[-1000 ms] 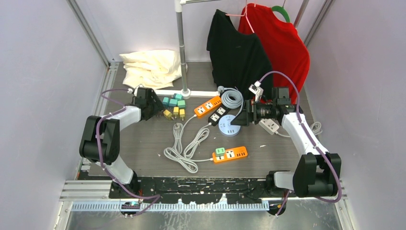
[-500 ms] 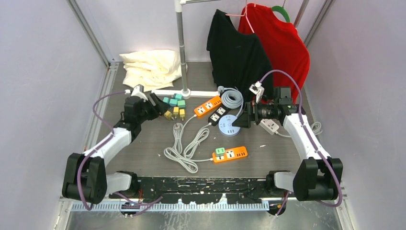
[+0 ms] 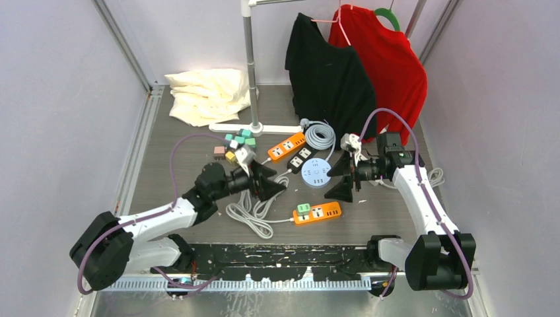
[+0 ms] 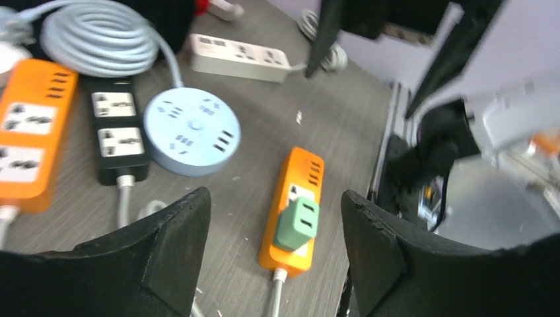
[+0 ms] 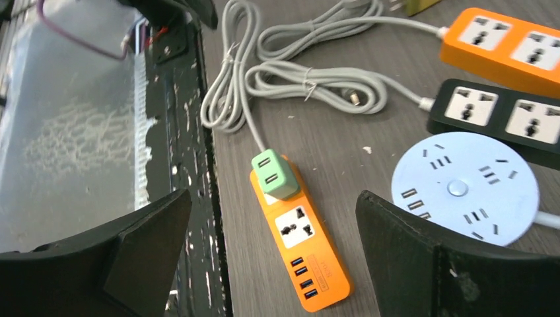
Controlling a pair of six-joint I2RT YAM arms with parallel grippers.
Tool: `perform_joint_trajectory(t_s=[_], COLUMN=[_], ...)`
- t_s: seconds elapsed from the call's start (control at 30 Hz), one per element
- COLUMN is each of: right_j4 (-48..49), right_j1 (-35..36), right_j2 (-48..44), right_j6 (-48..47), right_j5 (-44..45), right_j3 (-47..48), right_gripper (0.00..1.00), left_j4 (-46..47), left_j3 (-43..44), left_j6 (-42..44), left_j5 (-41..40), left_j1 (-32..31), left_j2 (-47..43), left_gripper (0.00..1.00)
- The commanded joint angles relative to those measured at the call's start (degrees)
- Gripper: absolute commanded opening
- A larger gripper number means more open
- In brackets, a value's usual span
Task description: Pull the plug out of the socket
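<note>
1. The grey worktop (image 3: 389, 218) is carrying everything, filling the middle of the overhead view.
2. My left tool (image 3: 274, 183) is hovering left of centre, its jaws standing apart and gripping nothing.
3. My right tool (image 3: 338, 179) is hovering right of centre, jaws spread wide, also holding nothing.
4. The grey cable (image 5: 307, 74) is lying looped at upper centre of my right wrist view.
5. The orange socket strip (image 3: 325, 212) is lying flat at lower centre overhead, below and between both tools, touching neither.
6. The green plug (image 3: 304, 209) is sitting upright in the strip's left end, untouched.
</note>
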Motion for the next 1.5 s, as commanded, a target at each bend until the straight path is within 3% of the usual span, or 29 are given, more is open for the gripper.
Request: perform_joint_trajectory(t_s=[0.0,0.23,0.33,0.4,0.5,0.7,0.9,1.13,1.47], right_j4=[-20.12,-21.77,-20.35,-16.15,-5.52,7.38,11.98,13.23,15.25], right_j1=[-0.34,2.06,6.35,11.02,17.54,22.22,26.77,28.84,31.14], right_j2=[1.82,1.87,2.33,2.89,3.84,4.10,5.77,6.70,8.16], right_j6=[-31.63,-46.10,-50.09,-48.09,-37.70,-24.53,-21.67,-21.37,-21.47], right_j5=[-4.40,0.83,3.59,6.68,12.14,17.19,22.18,21.36,21.51], right_j3=[3.61,1.29,0.68,0.91,1.24,-2.56,-4.20,-5.83,-7.73], right_gripper=[1.00,1.00,1.00,0.98,0.90,0.79,0.71,0.69,0.60], left_j4=[20.67,39.46,45.62,47.07,47.24,47.24,47.24,47.24,47.24], left_j3=[-6.45,-9.66,-11.36,-11.37,-10.46,-9.06,-7.61,-6.99,-7.90], left_j6=[17.69,29.08,33.65,36.10,37.96,38.51,37.29,33.37,34.46], left_j5=[0.55,5.68,5.55,5.47,4.57,2.36,1.52,1.07,-2.06], left_j1=[-7.33,-11.22,-13.45,-14.89,-16.17,-16.79,-16.75,-17.45,-19.59], left_j2=[1.54,16.40,21.90,25.03,28.99,32.74,35.26,36.72,37.57], left_gripper=[0.72,0.78,0.83,0.85,0.85,0.86,0.86,0.83,0.81])
